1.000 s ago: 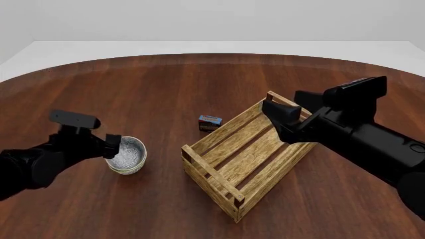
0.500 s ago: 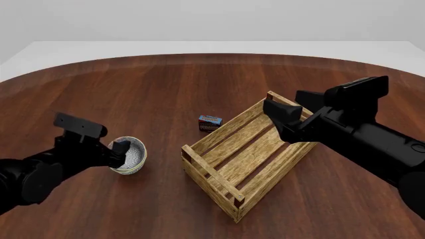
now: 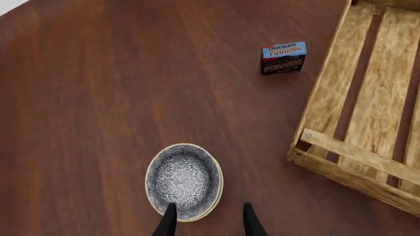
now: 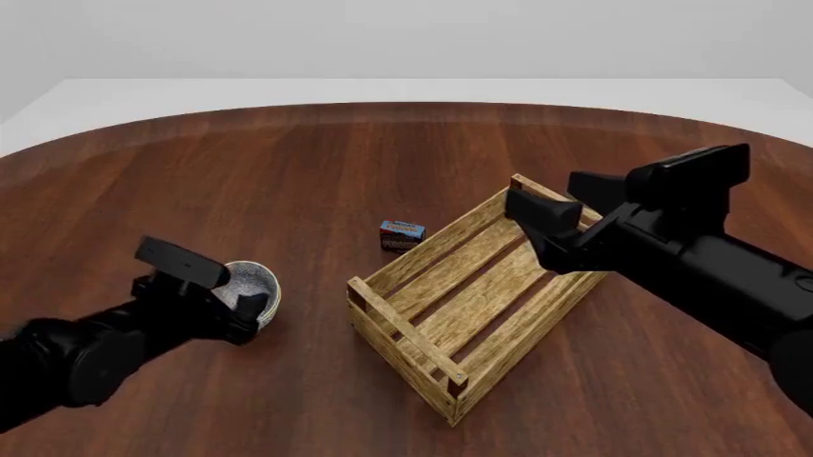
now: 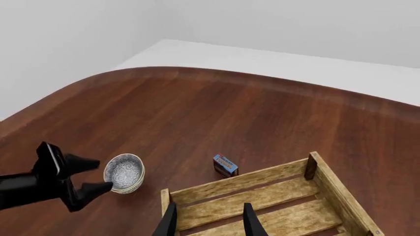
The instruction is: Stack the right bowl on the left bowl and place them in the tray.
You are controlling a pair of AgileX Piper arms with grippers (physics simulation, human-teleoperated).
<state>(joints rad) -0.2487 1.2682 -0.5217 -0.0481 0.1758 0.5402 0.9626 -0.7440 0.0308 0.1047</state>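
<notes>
1. The left gripper (image 4: 244, 319), fingers apart, hovers above the near rim of the stacked bowls (image 4: 249, 289), left of the tray (image 4: 473, 303).
2. A small chocolate box (image 4: 402, 234) stands just beyond the tray's far-left side.
3. The right gripper (image 4: 544, 231), fingers apart, hovers empty over the tray's far end.

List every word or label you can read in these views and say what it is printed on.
"CHOCOLATE" on the top blue band of the small box, read in the left wrist view.
"PUDDING" on the line below it, slightly blurred.
The print on the box's dark lower part is too blurred to read.
The bowl, the tray and both arms show no text.
</notes>
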